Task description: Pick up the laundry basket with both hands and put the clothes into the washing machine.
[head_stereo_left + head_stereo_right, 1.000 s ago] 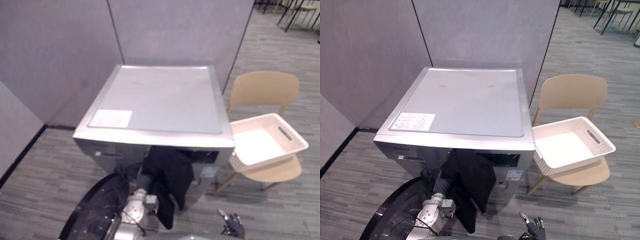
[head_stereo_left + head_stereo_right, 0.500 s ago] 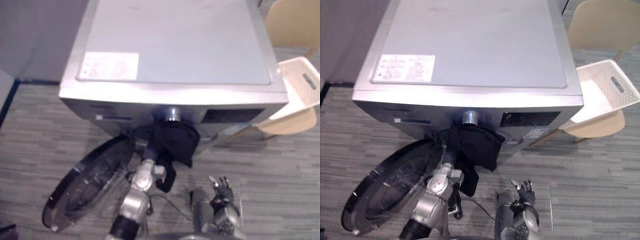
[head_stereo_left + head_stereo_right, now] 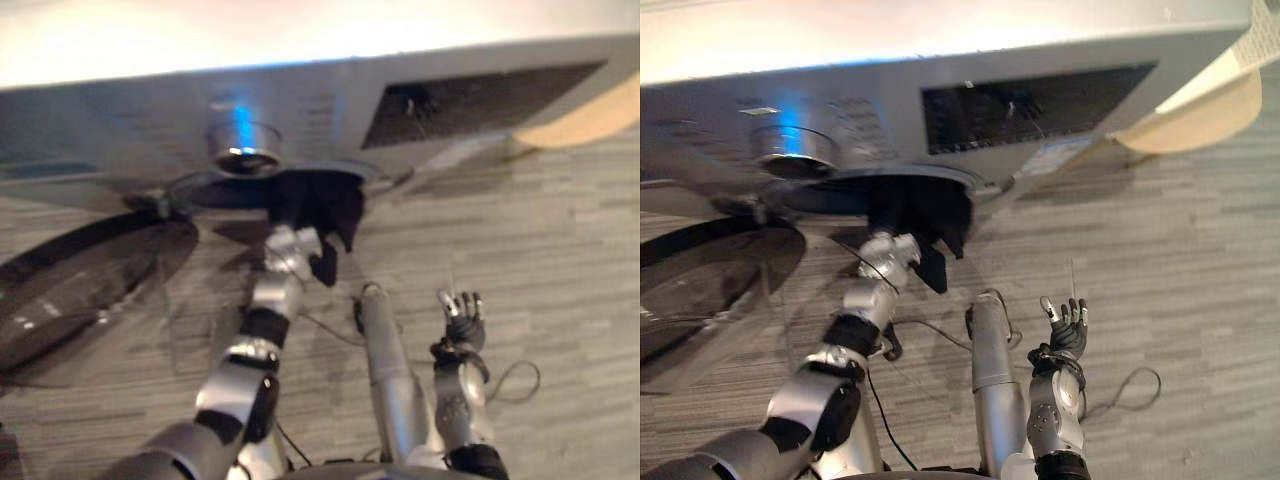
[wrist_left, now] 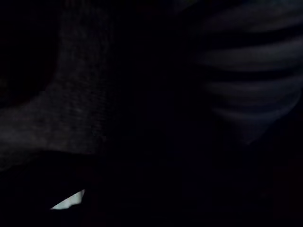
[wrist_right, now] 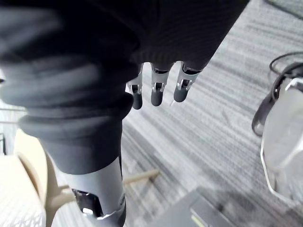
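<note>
Grey carpet floor (image 3: 560,230) below washing machine (image 3: 300,110): camera has tipped down; dark garment (image 3: 318,205), earlier hanging out, now mostly in the port around left hand (image 4: 246,90), fingers hidden, cannot tell; right hand (image 3: 462,320) fingers straight, empty; loading nearly complete.

Left arm (image 3: 262,320) stretched forward and up to the washing machine (image 3: 300,110), wrist at the lower edge of its door opening. Left hand (image 4: 246,80) sits inside that opening, buried in dark cloth (image 3: 320,205); ribbed cover shows in the left wrist view, grip can't be read. Right arm (image 3: 458,400) bent, forearm raised, well short of the washing machine and to the right of the opening. Right hand (image 3: 462,320) empty, fingers (image 5: 158,92) relaxed, near straight, pointing toward the machine front.
</note>
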